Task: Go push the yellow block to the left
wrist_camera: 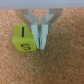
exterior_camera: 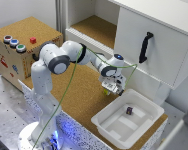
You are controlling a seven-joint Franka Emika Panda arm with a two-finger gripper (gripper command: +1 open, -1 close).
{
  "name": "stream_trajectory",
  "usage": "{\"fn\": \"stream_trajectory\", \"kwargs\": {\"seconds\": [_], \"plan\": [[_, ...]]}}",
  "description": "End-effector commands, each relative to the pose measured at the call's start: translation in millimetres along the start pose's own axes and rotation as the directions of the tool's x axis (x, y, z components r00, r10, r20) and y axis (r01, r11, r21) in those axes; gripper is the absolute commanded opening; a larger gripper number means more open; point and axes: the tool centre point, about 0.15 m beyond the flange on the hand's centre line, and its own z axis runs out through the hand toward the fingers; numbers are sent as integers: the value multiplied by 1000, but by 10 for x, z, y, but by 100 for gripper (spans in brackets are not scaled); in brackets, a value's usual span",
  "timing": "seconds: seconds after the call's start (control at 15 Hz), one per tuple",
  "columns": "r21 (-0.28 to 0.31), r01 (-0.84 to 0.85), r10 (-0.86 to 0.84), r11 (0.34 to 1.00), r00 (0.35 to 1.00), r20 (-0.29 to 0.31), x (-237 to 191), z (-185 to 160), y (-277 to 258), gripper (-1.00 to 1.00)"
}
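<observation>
Right now the gripper (wrist_camera: 41, 44), fingers pinched together on nothing, is pressing against one side of the yellow block (wrist_camera: 24, 39), sitting on cork beside the white bin (exterior_camera: 125, 131). Probably light, rigid, sliding easily; nudge its flat face squarely.

Cork tabletop (exterior_camera: 79, 95) carried the yellow block. White tub (exterior_camera: 128, 120) sat on the corner nearest the exterior view's right. Wooden box (exterior_camera: 21, 52) stood on the far side of the cork from the tub, toward the exterior view's left. In the wrist view, the yellow block (wrist_camera: 23, 39) rested directly on the cork surface (wrist_camera: 55, 67), marked "S" on one face.
</observation>
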Motion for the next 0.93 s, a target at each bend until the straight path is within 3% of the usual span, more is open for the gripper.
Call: {"fn": "stream_trajectory", "kwargs": {"seconds": [0.0, 0.53, 0.87], "plan": [[-91, -18, 17, 996, 1000, -14, 23, 69, -345, -100], [-87, -65, 63, 994, 998, -27, -178, -157, -833, -100], [-46, -4, 3, 999, 1000, -26, -210, -131, -844, -100]]}}
